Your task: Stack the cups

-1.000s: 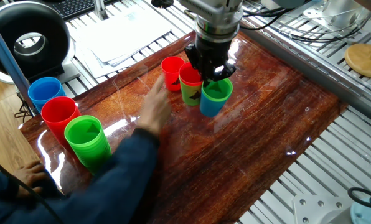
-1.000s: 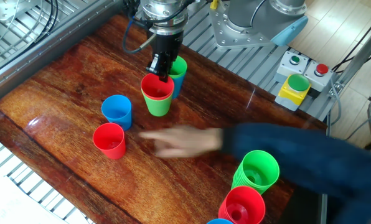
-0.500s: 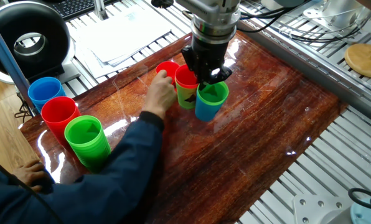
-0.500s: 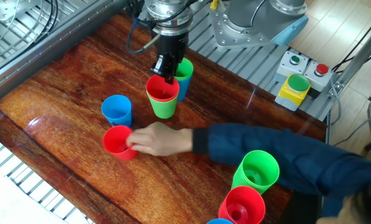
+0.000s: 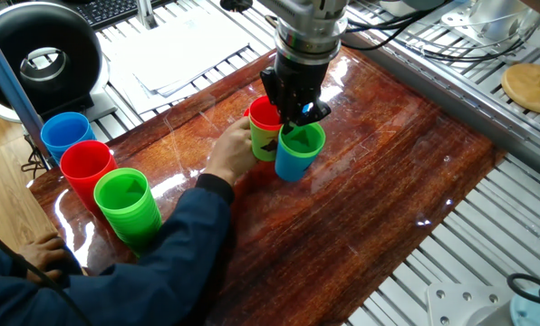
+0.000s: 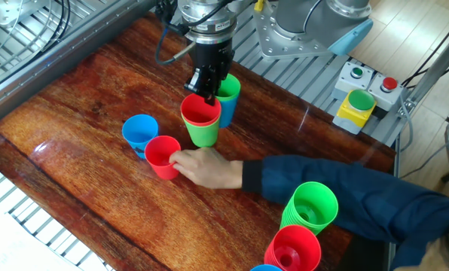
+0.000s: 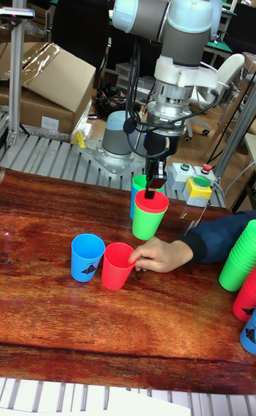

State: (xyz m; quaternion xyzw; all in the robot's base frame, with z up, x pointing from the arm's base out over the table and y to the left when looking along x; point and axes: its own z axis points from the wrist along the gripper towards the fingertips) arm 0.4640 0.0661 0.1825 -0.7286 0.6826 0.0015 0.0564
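Jaws are closed on the rim of the red tapered plastic cup nested in a green tapered plastic cup [image 6: 203,123]; the two-finger gripper [image 6: 207,84] pinches that rim from above, one finger inside and one apparently outside, though the dark fingers blur together. This stack sits at upper centre of the other fixed view, just beside a green cup nested in a blue cup [image 6: 227,96].

Handling: the cups are light, thin-walled and slick, and will flex under pressure. Take hold at the rim, where the wall is stiffest; nested cups may lift together or separate.

Lower left of the gripped stack, a single red cup [image 6: 162,156] is held by a person's hand [image 6: 206,167], next to a single blue cup [image 6: 139,134] on the glossy wooden table [image 6: 74,113].

View differences: the tall fixed view shows the black mark on the single blue cup and that the gripped stack [image 7: 148,220] may hang just clear of the table. One fixed view mostly hides the single blue cup behind the gripper [image 5: 231,150].
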